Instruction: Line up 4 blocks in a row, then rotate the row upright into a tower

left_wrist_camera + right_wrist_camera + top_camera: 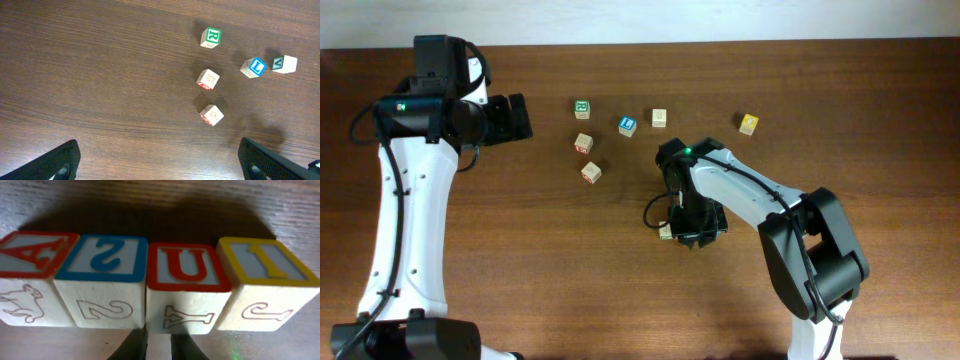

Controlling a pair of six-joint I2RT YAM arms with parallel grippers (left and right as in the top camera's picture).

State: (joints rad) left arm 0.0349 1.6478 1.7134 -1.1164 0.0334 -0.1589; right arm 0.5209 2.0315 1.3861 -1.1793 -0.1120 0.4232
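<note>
On a brown wooden tabletop (860,90), found the four blocks (150,285) in one touching row, right of the middle and closer to the front edge than the loose cubes (591,172). Saw the right gripper (159,345) low just before the row, fingers (131,349) almost closed, gripping nothing; saw the left gripper (517,117) wide open toward the far left corner. Judged the turning as only starting; needed next, probably, a careful sideways push on one end, without splitting the row. Could not tell any contact between fingers and blocks. From overhead, made out only one end of the row under the gripper.
</note>
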